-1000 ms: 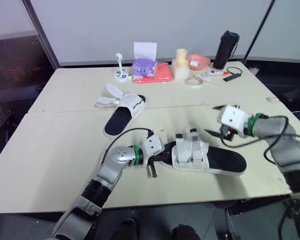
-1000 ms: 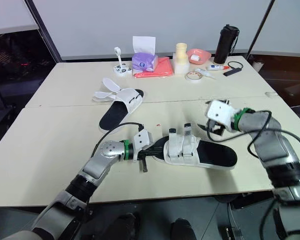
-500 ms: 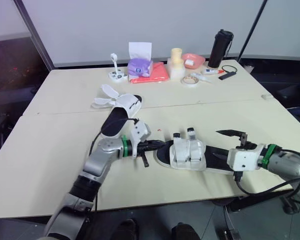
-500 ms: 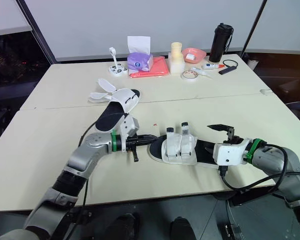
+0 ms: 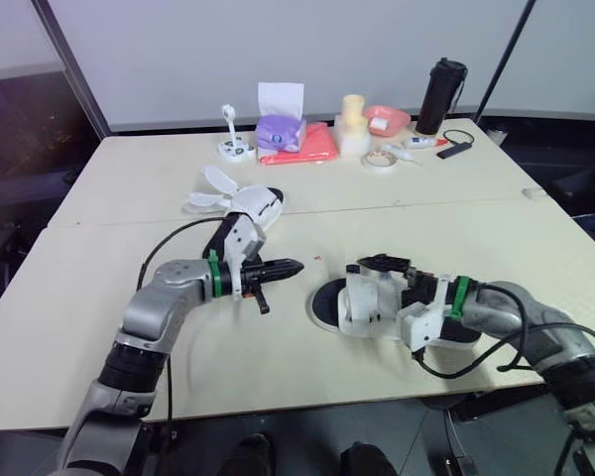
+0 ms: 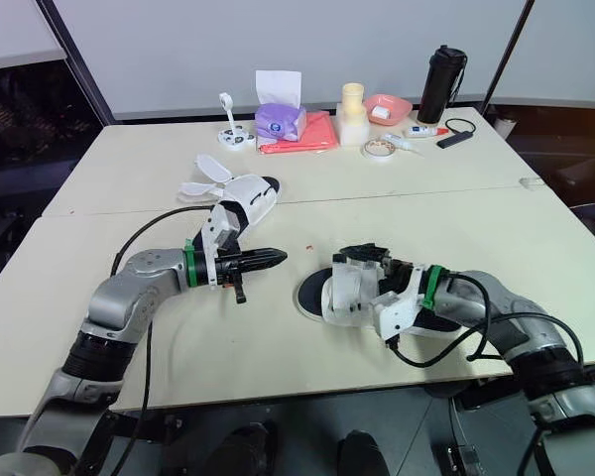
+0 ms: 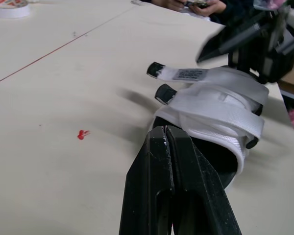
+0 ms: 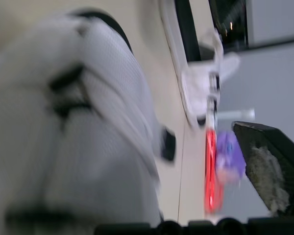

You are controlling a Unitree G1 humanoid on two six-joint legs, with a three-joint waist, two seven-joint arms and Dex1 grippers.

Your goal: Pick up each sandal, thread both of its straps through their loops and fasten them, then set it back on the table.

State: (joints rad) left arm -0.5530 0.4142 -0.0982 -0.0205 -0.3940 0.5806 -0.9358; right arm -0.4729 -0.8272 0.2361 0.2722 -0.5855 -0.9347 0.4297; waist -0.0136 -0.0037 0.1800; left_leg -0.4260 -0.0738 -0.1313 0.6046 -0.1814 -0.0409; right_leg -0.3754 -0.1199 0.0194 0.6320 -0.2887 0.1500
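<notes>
While its elbow bends low over the near-left part of the bench (image 5: 79, 297), the left arm points its forearm toward 3 o'clock. The left claw (image 5: 296, 265) hangs well above the top. Its two fingers (image 7: 171, 161) are pressed flat together, with nothing between them.

There are two sandals, both on the bench. The first sandal (image 5: 261, 203) lies at 12 o'clock of that claw, partly behind the wrist. Its two loose straps (image 5: 213, 188) are white and splay toward 9 o'clock.

The second sandal (image 5: 362, 307) sits at 3 o'clock of the left claw and apart from it, with a small red speck (image 5: 317, 260) on the bench between them. It has a black sole and a white upper. Its two bands (image 7: 220, 98) wrap over the upper, and their black-tipped ends stick out free.

The right arm comes in from 4 o'clock, with its forearm low across this sandal's heel. The right claw (image 5: 382, 278) is spread apart at the upper. One black finger (image 5: 382, 263) reaches over the far side of the bands and the other is hidden. The claw is not gripping anything yet.
</notes>
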